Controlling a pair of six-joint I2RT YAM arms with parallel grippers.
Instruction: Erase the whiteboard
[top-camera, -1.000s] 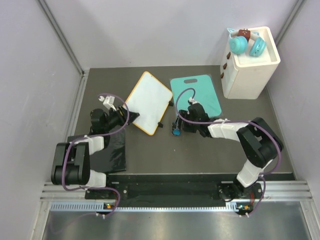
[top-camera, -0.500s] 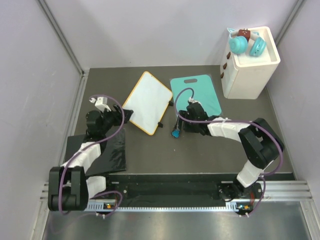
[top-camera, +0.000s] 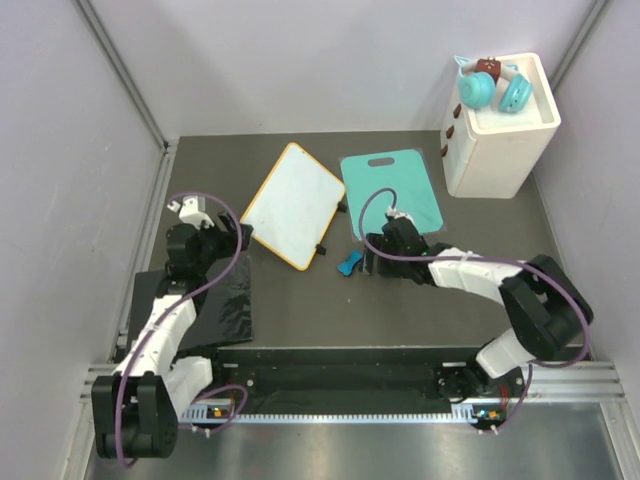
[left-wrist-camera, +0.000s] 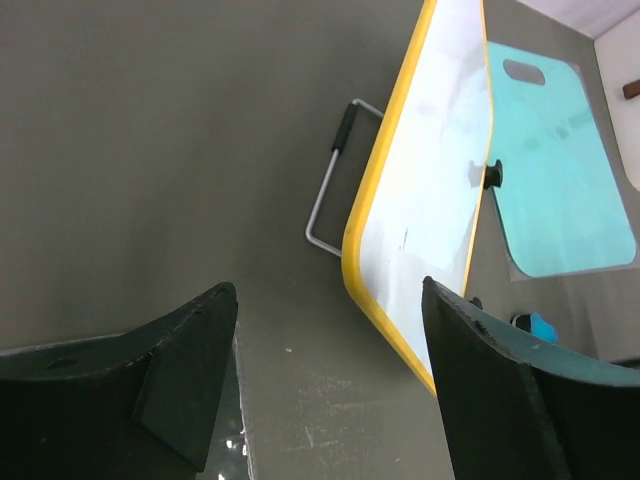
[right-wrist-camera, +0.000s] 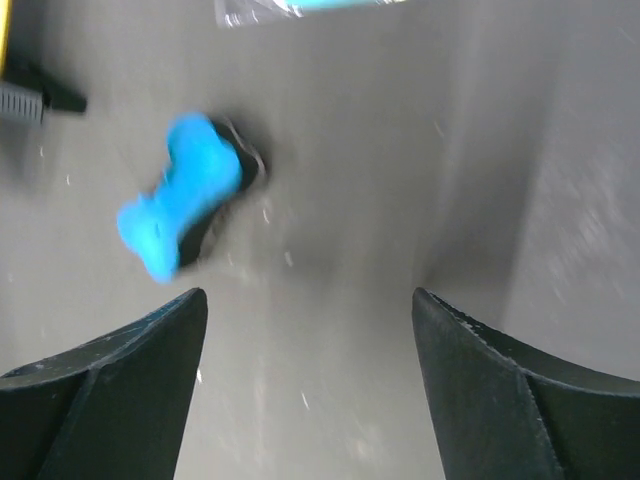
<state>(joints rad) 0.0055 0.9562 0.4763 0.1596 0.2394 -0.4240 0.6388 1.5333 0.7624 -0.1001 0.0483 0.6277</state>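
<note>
The left gripper (left-wrist-camera: 325, 350), jaws apart and empty, was held left of the whiteboard (top-camera: 295, 205). The blue eraser (top-camera: 349, 263) and the right gripper (right-wrist-camera: 305, 330), likewise apart, were found right of it. The whiteboard could be shifted if its frame were clipped.

A dark grey desk (top-camera: 400, 310) carries an orange-framed whiteboard (top-camera: 295, 203) (its face blank) beside a teal cutting board (top-camera: 400, 190), a small blue eraser (top-camera: 349, 264) just in front of them, a black mat (top-camera: 225, 305) near left, and a white box (top-camera: 495, 150) far right.
</note>
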